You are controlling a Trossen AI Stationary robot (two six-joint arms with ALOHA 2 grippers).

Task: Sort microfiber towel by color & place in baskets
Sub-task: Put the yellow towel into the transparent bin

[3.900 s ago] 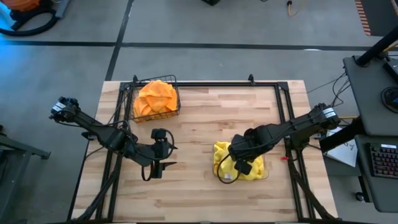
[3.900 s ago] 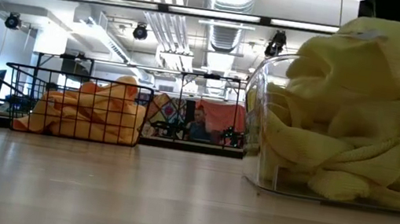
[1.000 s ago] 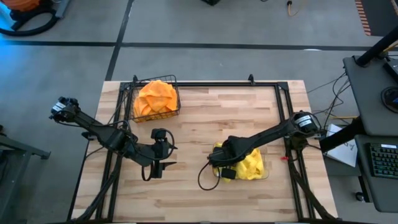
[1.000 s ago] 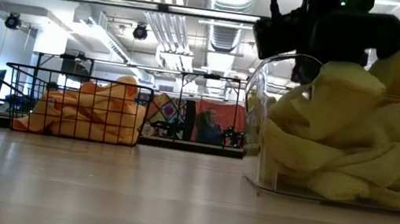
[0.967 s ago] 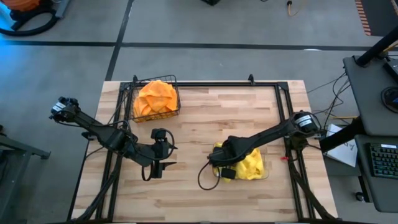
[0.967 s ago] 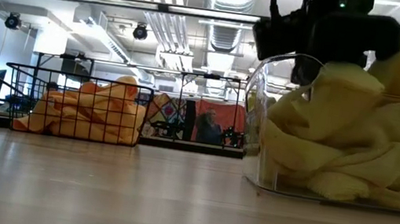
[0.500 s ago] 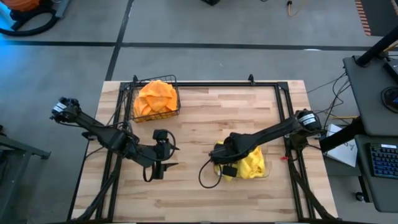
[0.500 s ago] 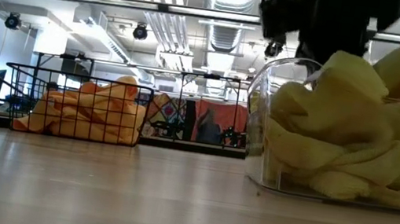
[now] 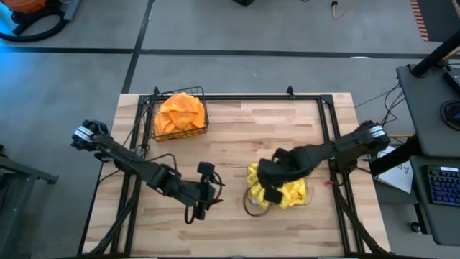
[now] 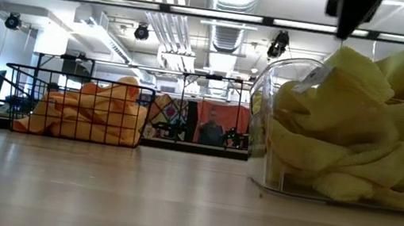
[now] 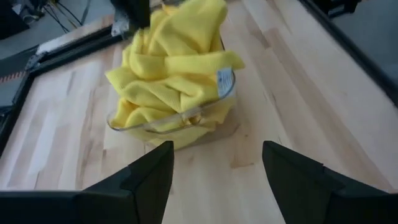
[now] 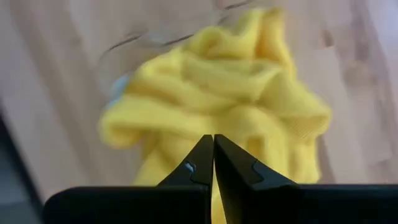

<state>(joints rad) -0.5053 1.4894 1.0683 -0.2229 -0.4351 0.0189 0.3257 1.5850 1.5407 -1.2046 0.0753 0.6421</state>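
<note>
Over the clear plastic bin point(image 9: 282, 200), the right claw point(image 9: 272, 188) is hanging with its two fingers pressed flat together and nothing caught between them; the right wrist view is showing the yellow towels point(image 12: 224, 93) lying loose just past the fingertips. That bin is sitting at about four o'clock from the middle of the bench point(image 9: 237, 126), and the yellow cloths are heaping above its rim point(image 10: 360, 129). Up at about ten o'clock, near the far left corner, the wire-mesh basket point(image 9: 176, 115) is standing piled with orange towels point(image 10: 90, 112). At about seven o'clock from the bench's middle, the left claw point(image 9: 207, 188) is hovering above bare wood with its fingers point(image 11: 149, 180) spread wide and gripping nothing, well apart from the basket and facing the bin point(image 11: 174, 121) across the boards
</note>
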